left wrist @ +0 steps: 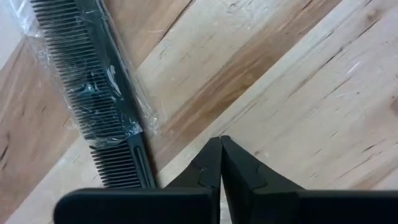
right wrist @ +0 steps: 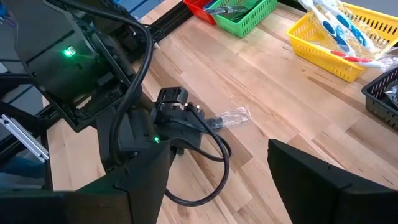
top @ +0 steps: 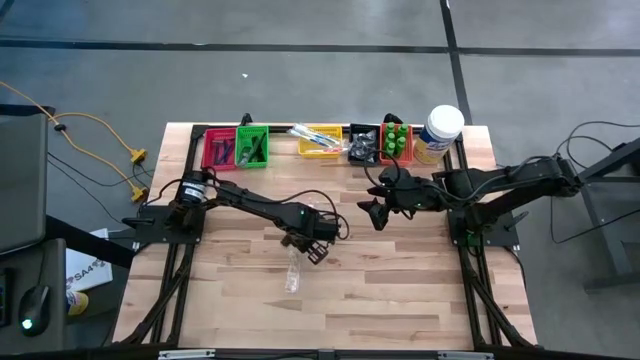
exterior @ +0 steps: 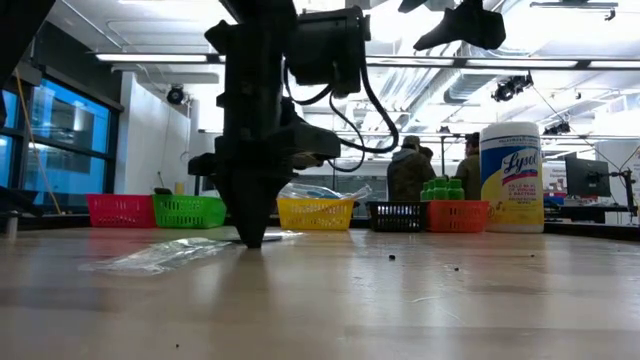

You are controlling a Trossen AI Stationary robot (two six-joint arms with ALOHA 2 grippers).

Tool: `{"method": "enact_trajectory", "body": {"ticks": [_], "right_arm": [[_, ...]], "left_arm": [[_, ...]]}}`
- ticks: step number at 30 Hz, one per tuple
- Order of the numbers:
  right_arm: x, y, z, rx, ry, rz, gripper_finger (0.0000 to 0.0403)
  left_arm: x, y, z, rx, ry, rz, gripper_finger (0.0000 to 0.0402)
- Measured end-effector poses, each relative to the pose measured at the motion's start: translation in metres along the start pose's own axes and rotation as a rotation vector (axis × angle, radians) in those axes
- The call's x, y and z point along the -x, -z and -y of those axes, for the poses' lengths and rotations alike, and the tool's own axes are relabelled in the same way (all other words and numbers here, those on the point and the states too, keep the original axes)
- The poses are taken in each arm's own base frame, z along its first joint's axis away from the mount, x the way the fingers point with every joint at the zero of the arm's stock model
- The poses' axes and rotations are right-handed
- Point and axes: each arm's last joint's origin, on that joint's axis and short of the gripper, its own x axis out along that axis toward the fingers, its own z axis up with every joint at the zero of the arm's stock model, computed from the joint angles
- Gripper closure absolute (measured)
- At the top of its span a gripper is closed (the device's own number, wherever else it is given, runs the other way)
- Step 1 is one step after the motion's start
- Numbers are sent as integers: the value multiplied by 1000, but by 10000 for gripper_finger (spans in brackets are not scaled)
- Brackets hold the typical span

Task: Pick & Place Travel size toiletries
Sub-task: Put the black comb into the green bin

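A black comb in a clear wrap [left wrist: 93, 93] lies flat on the wooden table, left of centre [top: 292, 270]. It also shows in the low view [exterior: 160, 255] and the right wrist view [right wrist: 230, 117]. My left gripper [left wrist: 221, 146] is shut and points down beside the comb's bare end [top: 318, 252], with its tips at table height [exterior: 250, 240]. My right gripper [top: 372, 212] is open and empty. It hangs high above the table's middle [right wrist: 217, 186]. More toiletries lie in the bins at the far edge. My left gripper comes from above with its shut fingertips [left wrist: 211, 155] pointing down at bare wood beside the comb. In the low view the tips reach the table top. They are not on the comb; I cannot tell whether they touch the wrap's edge.
Along the far edge stand a red bin [top: 220, 150], a green bin [top: 252, 146], a yellow bin [top: 320, 140] with wrapped toothbrushes, a black bin [top: 363, 143], an orange bin holding green bottles [top: 395, 140], and a large white jar [top: 440, 135]. People stand in the room behind [exterior: 410, 170].
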Motion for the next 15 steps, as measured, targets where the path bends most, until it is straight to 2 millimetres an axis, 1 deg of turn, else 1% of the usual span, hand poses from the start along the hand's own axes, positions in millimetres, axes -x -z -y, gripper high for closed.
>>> {"method": "enact_trajectory", "body": {"ticks": [3,6,7,10,12,15], "right_arm": [[0,0,0,3,1,0,144],[0,0,0,4,0,0,144],[0,0,0,4,0,0,144],[0,0,0,2,0,-1,144],[0,0,0,1,1,0,144],[-1,-1,1,-3,5,2,144]], "left_arm": [[1,0,0,-1,1,2,398],[12,-2,-3,9,12,31,397],[18,-1,-4,17,14,46,397],[33,-3,-17,38,-31,62,388],[41,-8,-23,57,-25,82,369],[48,-13,-33,62,-43,77,320]]}}
